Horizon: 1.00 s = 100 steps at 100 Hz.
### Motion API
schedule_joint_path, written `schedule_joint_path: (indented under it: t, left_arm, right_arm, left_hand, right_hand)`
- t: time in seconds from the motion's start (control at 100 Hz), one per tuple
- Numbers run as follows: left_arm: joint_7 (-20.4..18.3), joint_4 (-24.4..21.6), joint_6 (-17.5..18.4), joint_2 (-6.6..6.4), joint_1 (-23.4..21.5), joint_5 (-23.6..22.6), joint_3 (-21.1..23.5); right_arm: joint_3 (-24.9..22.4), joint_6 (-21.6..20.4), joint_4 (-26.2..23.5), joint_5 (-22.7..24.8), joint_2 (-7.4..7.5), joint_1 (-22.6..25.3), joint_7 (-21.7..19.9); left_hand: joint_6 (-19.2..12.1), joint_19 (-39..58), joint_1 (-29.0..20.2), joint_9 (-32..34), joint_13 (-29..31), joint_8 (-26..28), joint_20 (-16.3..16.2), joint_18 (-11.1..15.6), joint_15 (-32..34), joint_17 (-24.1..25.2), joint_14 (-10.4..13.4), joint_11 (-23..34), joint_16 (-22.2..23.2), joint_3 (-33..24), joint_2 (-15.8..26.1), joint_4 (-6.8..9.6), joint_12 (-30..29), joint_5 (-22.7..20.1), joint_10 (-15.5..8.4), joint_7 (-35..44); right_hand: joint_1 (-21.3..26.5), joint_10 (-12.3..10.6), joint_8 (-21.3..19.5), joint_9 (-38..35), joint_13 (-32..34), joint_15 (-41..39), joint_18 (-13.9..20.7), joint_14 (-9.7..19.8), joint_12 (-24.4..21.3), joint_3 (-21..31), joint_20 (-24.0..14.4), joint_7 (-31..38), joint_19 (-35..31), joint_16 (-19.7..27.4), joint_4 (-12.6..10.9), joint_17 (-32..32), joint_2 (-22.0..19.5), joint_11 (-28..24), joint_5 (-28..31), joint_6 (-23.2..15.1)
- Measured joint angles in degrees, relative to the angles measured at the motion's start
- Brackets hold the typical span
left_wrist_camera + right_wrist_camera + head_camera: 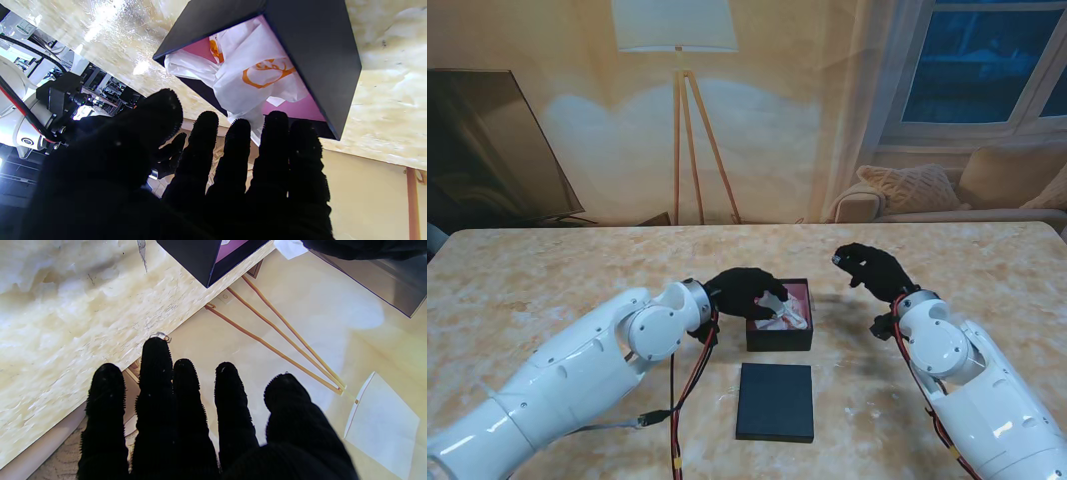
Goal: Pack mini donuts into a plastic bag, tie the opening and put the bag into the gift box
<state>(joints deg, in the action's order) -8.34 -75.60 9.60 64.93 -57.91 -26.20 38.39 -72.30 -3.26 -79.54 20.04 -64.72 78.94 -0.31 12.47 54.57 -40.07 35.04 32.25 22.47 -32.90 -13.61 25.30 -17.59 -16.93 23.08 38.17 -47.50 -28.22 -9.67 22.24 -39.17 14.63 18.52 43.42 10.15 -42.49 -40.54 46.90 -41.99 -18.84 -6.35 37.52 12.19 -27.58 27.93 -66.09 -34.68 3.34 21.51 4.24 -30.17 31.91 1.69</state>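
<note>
White bag [779, 309] overhangs the gift box [779, 336]; your left hand [743, 291], fingers spread, holding nothing, could drag it out.

No readable text — only an orange logo on the white plastic bag [253, 76], illegible.

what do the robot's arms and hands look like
Both arms are glossy white with rounded, bulbous shells and silver-grey rings at the joints. Red and black cables run along the outside near each wrist, and a thin grey cable trails from the left arm onto the table. The left hand and right hand are five-fingered and covered in black, fuzzy knit-like gloves. I can make out no clear markings on the shells.
</note>
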Motion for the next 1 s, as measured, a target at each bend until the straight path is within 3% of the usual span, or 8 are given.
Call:
schedule_joint_path:
  t: [0.24,0.35,0.53,0.66,0.74,0.84,1.0]
  left_arm:
    - [-3.6,2.6,-0.8,0.46,3.1,5.8,-3.6]
    - [-4.1,4.4,-0.2,0.89,4.4,6.0,-5.1]
    - [-5.8,5.6,0.3,1.19,5.4,8.9,-6.7]
    - [-6.3,6.8,1.6,1.32,7.1,8.7,-9.2]
    - [-8.2,7.5,1.7,1.47,8.3,9.5,-10.7]
    - [-10.5,8.0,1.6,1.52,9.9,10.6,-12.7]
    - [-9.0,8.9,1.8,2.06,10.1,9.4,-12.6]
  right_arm:
    - [-0.1,-0.1,0.0,0.3,-0.01,0.0,0.3]
    - [-0.1,-0.1,0.0,0.2,-0.01,0.0,0.3]
    - [-0.1,0.0,0.0,0.2,-0.01,0.0,0.3]
    - [-0.1,0.0,0.0,0.2,-0.01,0.0,0.3]
    - [-0.1,0.0,0.0,0.2,-0.02,0.0,0.3]
    - [-0.1,-0.1,0.0,0.2,-0.02,0.0,0.3]
    - [-0.1,-0.2,0.0,0.3,-0.02,0.0,0.4]
  left_hand:
    - [1.0,-0.4,-0.1,0.0,-0.2,-1.2,1.4,0.0,-1.5,0.9,0.0,-1.8,-2.1,3.6,4.1,0.47,-2.3,-0.2,0.7,-2.3]
    - [1.0,-0.4,-0.2,0.0,-0.2,-1.2,1.4,0.0,-1.5,1.1,-0.1,-1.9,-2.7,6.1,7.0,0.61,-2.7,-1.6,0.7,-3.0]
    - [1.1,-1.5,-0.2,0.0,-0.9,-1.3,2.1,0.0,-3.0,2.4,-0.1,-2.5,-3.6,14.0,13.2,1.09,-3.1,-2.0,0.7,-3.7]
    - [1.1,-3.5,-0.1,0.0,-1.8,-1.3,3.5,0.0,-4.5,3.3,-0.1,-2.9,-5.0,17.8,15.5,1.22,-3.5,-2.0,0.7,-4.0]
    - [1.2,-3.7,-0.2,0.0,-2.4,-1.3,4.5,0.0,-4.6,3.9,-0.2,-3.3,-6.0,21.5,17.6,2.42,-3.6,-2.0,0.7,-4.5]
    - [1.3,-4.0,-0.8,0.0,-2.5,-1.3,5.2,0.0,-5.3,4.0,-0.3,-3.4,-6.4,23.4,17.6,2.95,-4.0,-2.0,0.7,-5.1]
    - [0.4,-4.1,-0.9,0.0,-2.6,-1.3,5.8,0.0,-5.3,4.4,-0.1,-3.4,-6.9,23.4,17.6,2.95,-4.0,-2.4,0.0,-5.1]
  right_hand:
    - [0.0,0.0,0.5,0.0,0.0,0.0,0.0,0.0,0.0,0.0,0.0,0.0,0.0,0.0,0.0,-0.3,0.0,0.0,0.0,0.0]
    - [0.0,0.0,0.5,0.0,0.0,0.0,0.0,0.0,0.0,0.0,0.0,0.0,0.0,0.0,0.0,-0.3,0.0,0.0,0.0,0.0]
    - [0.0,0.1,0.5,0.0,0.0,0.0,0.0,0.0,0.0,0.0,0.0,0.0,0.0,0.0,0.0,-0.3,0.0,0.0,0.0,0.0]
    - [0.0,0.1,0.5,0.0,0.0,0.0,0.0,0.0,0.0,0.0,0.0,0.0,0.0,0.0,0.0,-0.4,0.0,0.0,0.0,0.0]
    - [0.0,0.2,0.5,0.0,0.0,0.0,0.0,0.0,0.0,0.0,0.0,0.0,0.0,0.0,0.0,-0.4,0.0,0.0,0.0,0.0]
    - [0.0,0.3,0.5,0.0,0.0,0.0,0.0,0.0,0.0,0.0,0.0,0.0,0.0,0.0,0.0,-0.4,0.0,0.0,0.0,0.0]
    - [0.0,0.5,0.5,0.0,0.0,0.0,0.0,0.0,0.0,0.0,0.0,0.0,0.0,0.0,0.0,-0.4,0.0,0.0,0.0,0.0]
